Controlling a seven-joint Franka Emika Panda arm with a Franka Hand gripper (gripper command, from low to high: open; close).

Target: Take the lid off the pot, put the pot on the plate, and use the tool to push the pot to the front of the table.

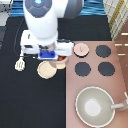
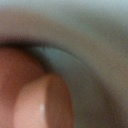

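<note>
Arm: you see its white bulk reaching down from the exterior view's top, covering the upper left of centre.
Wrist: it points steeply downward, white housing spread sideways.
Gripper (image 1: 50,56): it sits low beneath the housing, blue block showing, left of centre.

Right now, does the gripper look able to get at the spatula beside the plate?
No, it is already holding something. The gripper hangs well above the plate, and the spatula lies in the open on the black table, toward the exterior view's left of the plate. Nothing stands between them.
</note>
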